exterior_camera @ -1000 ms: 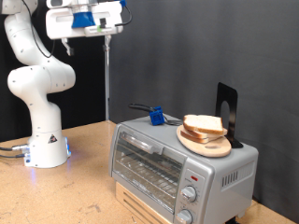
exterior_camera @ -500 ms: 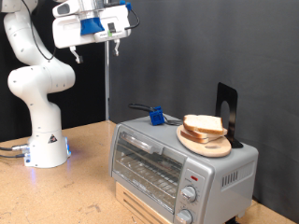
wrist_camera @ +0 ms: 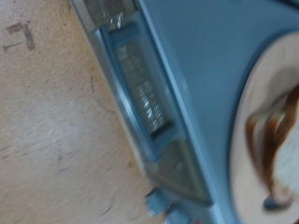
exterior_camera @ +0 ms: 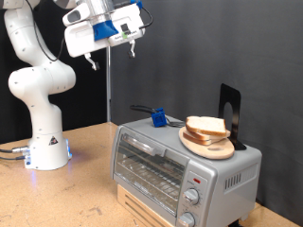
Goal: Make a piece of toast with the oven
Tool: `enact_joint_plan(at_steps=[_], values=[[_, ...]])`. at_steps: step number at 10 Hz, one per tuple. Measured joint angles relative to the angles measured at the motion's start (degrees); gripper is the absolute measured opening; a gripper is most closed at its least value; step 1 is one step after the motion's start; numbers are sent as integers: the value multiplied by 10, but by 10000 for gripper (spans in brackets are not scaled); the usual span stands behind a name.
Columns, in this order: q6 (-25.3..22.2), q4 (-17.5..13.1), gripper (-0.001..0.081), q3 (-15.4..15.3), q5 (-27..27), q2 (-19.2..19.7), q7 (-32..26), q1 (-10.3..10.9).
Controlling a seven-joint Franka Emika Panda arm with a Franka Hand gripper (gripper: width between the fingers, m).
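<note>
Pale bread [exterior_camera: 205,127] lies untoasted on the plate [exterior_camera: 210,144] atop the closed oven [exterior_camera: 180,166]; the gripper [exterior_camera: 112,47], spread and empty, hangs high above.

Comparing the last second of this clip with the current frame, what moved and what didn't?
The gripper, high in the exterior view's top, tilted and shifted toward that view's right and slightly lower; it holds nothing. The bread stayed on the wooden plate atop the oven, whose door remains closed. The blue object did not move.
</note>
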State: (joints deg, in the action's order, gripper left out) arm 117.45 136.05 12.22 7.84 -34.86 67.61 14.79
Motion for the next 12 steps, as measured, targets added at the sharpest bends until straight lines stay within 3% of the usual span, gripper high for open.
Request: enact_joint_plan(at_steps=[2, 4, 9, 12], values=[[-70, -11, 808, 47, 57, 2, -128, 40], [-99, -26, 808, 77, 77, 25, -194, 60], [-12, -28, 808, 82, 56, 101, -203, 57], [26, -20, 808, 82, 32, 124, -199, 51]])
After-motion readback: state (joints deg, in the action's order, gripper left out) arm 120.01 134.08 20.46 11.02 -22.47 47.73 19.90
